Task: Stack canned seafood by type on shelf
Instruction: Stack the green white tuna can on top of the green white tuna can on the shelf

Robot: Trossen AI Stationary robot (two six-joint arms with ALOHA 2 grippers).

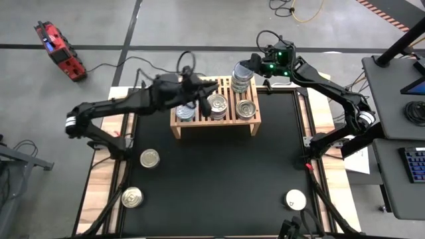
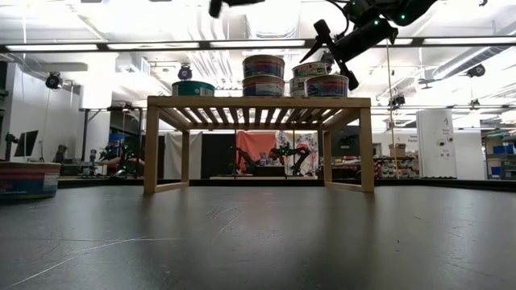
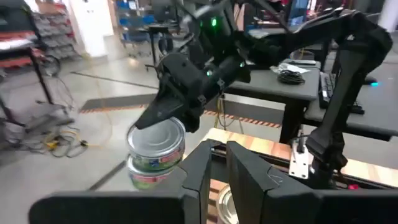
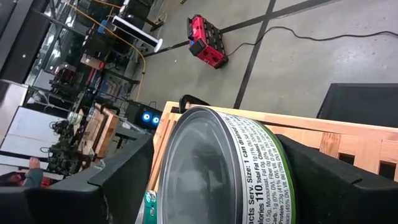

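Right end effector point(image 1: 251, 66) grips stacked can point(image 1: 242, 73) above shelf point(image 1: 216, 126)

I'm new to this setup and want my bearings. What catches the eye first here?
The wooden shelf at the table's far middle, with cans on top. The right gripper clasps the top can of a stack at the shelf's far right corner; the left gripper, slightly open, hovers over the shelf. Three loose cans lie nearer.

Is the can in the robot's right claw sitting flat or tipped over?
Flat. The top can sits level on the can below on the shelf, and the right gripper has a finger on each side.
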